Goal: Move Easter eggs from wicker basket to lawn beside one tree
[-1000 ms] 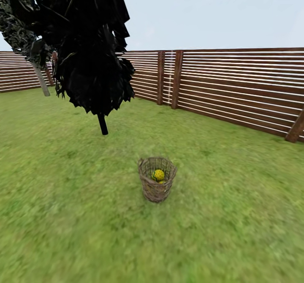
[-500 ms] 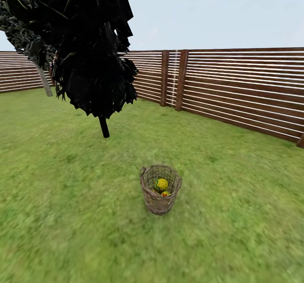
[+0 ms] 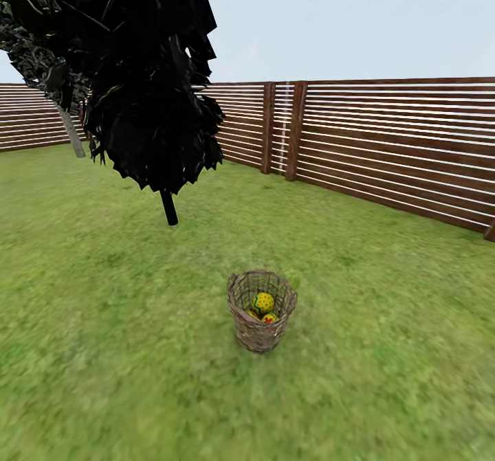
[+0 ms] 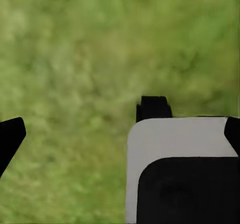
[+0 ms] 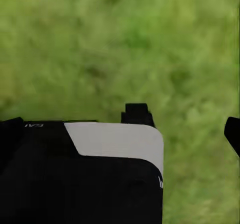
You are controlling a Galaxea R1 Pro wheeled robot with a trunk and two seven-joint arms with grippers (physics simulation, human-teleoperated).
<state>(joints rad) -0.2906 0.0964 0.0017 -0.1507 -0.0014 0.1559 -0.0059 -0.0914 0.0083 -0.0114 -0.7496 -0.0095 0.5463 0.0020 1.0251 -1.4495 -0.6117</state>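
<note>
**Right wrist camera: grass and robot body**

Blurred green grass (image 5: pixel 120 39) spreads across the scene. In front of it sits a black-and-white robot part (image 5: pixel 100 169), a small black block on its upper edge. A dark fingertip (image 5: pixel 233 133) juts in at one edge.

Open lawn (image 3: pixel 137 351) is seen around the wicker basket (image 3: pixel 260 323); dark tree (image 3: pixel 148 90) and fence (image 3: pixel 385 145) stand well apart.

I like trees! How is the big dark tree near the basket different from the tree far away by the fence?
The dark tree has a thin black trunk that stands nearly straight; the far tree has a pale grey trunk that leans. The dark tree stands closer to the wicker basket; the far tree stands back by the fence. The dark tree looks much bigger in the picture. Both grow from the lawn.
</note>
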